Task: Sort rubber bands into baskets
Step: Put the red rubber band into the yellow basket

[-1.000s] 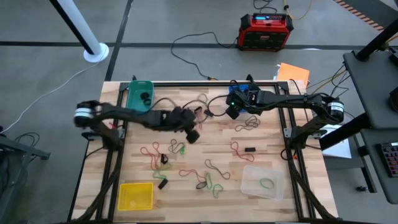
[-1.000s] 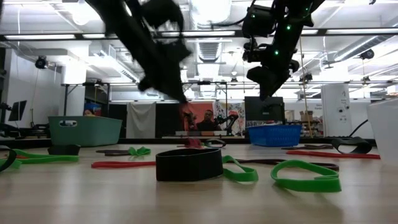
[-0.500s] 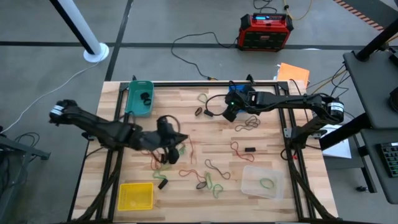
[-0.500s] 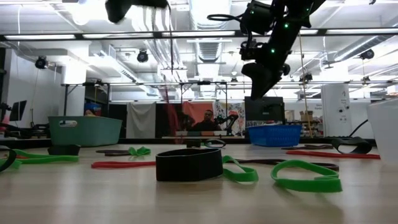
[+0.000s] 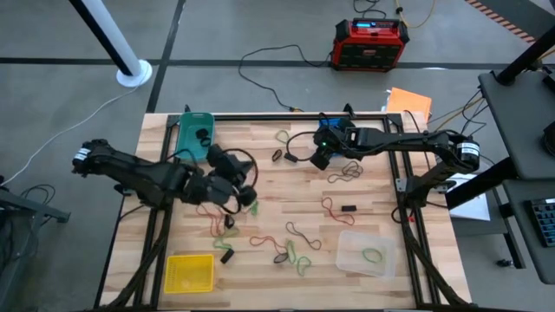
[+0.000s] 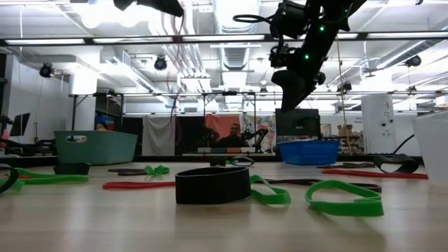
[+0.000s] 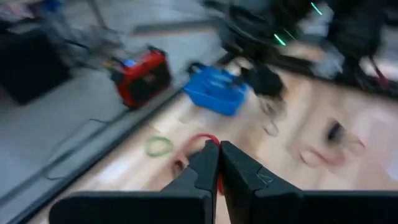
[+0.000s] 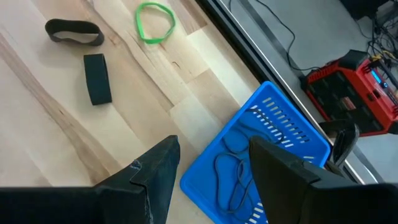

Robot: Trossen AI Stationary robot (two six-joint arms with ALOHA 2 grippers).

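Left gripper (image 7: 219,155) is clamped on a red rubber band (image 7: 208,140), raised over the table's left-middle

Carrying seems the step in hand; a matching basket must be chosen next, perhaps the yellow basket (image 5: 189,273) at the near left. Right gripper (image 8: 211,165) is held spread above the blue basket (image 8: 273,155), far right

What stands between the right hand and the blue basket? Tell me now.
Nothing visible does. The right hand hangs open facing the blue basket, with only air between them. Dark rubber bands already lie inside it.
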